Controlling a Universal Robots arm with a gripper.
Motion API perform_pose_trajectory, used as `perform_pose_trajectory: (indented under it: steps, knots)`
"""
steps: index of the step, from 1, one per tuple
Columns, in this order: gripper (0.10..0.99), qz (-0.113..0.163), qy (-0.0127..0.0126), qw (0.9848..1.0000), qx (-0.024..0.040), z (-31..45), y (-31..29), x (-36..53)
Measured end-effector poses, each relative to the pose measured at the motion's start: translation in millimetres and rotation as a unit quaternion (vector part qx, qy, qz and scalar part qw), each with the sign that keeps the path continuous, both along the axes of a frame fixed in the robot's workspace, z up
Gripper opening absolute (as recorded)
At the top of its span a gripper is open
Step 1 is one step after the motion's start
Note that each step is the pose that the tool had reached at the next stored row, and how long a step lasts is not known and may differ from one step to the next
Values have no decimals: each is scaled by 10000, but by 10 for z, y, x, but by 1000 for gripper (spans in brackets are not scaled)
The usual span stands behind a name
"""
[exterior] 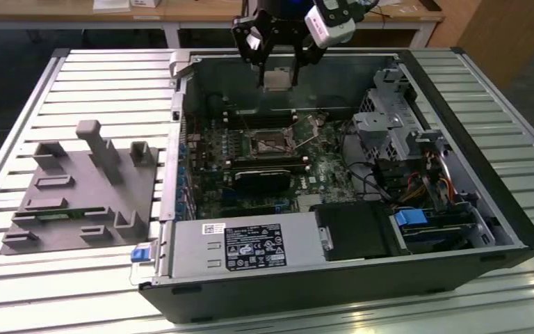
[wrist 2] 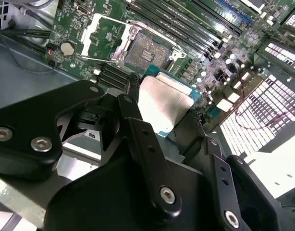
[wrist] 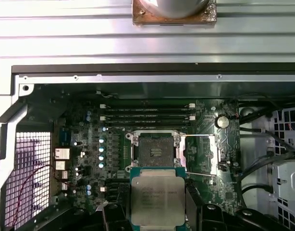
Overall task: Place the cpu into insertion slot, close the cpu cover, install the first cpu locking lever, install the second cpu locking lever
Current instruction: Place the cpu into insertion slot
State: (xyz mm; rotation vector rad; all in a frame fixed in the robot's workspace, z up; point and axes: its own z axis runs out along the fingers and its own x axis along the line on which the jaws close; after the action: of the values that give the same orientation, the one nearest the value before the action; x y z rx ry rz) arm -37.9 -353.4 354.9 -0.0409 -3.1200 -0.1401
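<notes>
Okay, gripper (wrist: 156, 188) held the cpu (wrist: 157, 201) pinched between its fingers, open insertion slot (wrist: 156, 154) just beyond the fingertips, cpu cover (wrist: 199, 138) flipped aside; judged best kept level, edges squared to the slot

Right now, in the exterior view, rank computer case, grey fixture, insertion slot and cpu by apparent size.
1. computer case
2. grey fixture
3. insertion slot
4. cpu, held higher up, so the last two are unsure.
</notes>
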Motion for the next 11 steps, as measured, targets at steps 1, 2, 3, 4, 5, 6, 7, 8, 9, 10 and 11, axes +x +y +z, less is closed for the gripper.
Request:
perform_pose_trajectory:
  steps: [1, 2, 3, 4, 5, 6, 7, 8, 9, 10, 11]
  knots:
    - [537, -2, 0, 10000, 0, -16, 0, 0]
    - [537, -3, 0, 10000, 0, -33, 0, 0]
    - [537, -5, 0, 10000, 0, -51, 0, 0]
    - [537, -6, 0, 10000, 0, -69, 0, 0]
    - [537, -7, 0, 10000, 0, -87, 0, 0]
    - [537, -9, 0, 10000, 1, -105, 0, 0]
    - [537, -11, 0, 10000, 1, -123, 0, 0]
    - [537, -13, 0, 10000, 1, -141, 0, 0]
    - [537, -14, 0, 10000, 0, -161, 0, 0]
    - [537, -15, 0, 10000, 0, -179, 0, 0]
    - [537, -17, 0, 10000, 0, -196, 0, 0]
